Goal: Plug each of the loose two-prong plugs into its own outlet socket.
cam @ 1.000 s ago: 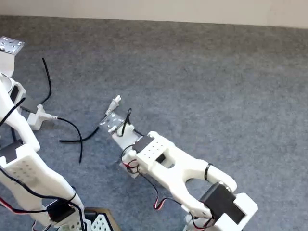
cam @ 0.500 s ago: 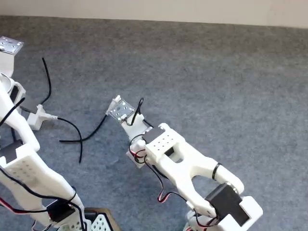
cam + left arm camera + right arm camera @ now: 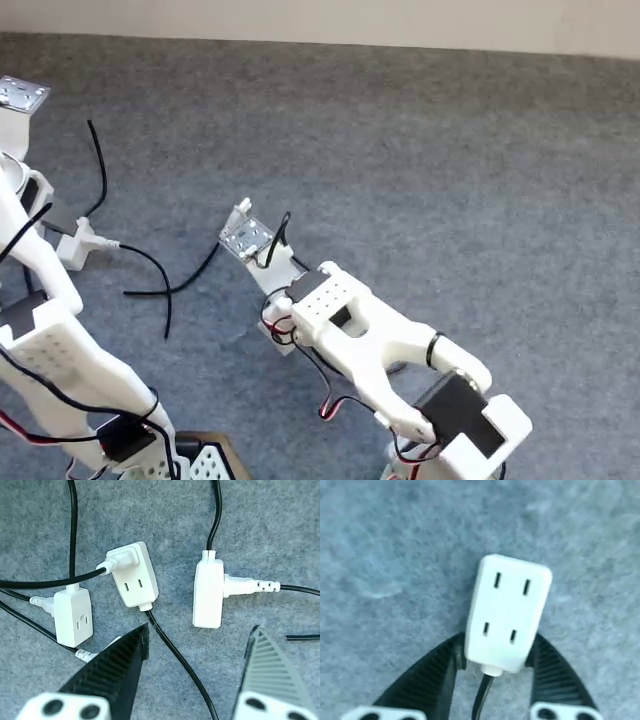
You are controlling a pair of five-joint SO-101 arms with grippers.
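Now that the right arm (image 3: 370, 340) has eased back a shade from its reach of half a second ago, here's the high view. A second ago the right claw (image 3: 243, 224) stood over the white socket block (image 3: 241, 208) on the grey worktop (image 3: 450, 150). It then came down a little over it, and the block is now hidden under the claw, with a loose plug showing past the claw's tip, its cord (image 3: 190, 275) running off across the worktop. I read that as the grasp under way: one socket between the fingers, and no plug mated by this arm yet.

Over to the left wrist view. The left claw (image 3: 200, 628) hangs part open above a cluster of white pieces. There's a bare-slotted block (image 3: 73, 615), an adapter (image 3: 132, 577) with a plug apparently seated at one end, and a third block (image 3: 208, 595) with a side plug (image 3: 245, 586) entering it. All of them lie beyond the fingertips, and only a loose cord (image 3: 175, 655) runs between them.

The right wrist view confirms it. The right claw (image 3: 496, 650) is closing on the socket block (image 3: 509, 612), with its fingers (image 3: 440, 670) beside both flanks at the cord end. The slotted face is turned to the camera, and the body projects past the fingertips.
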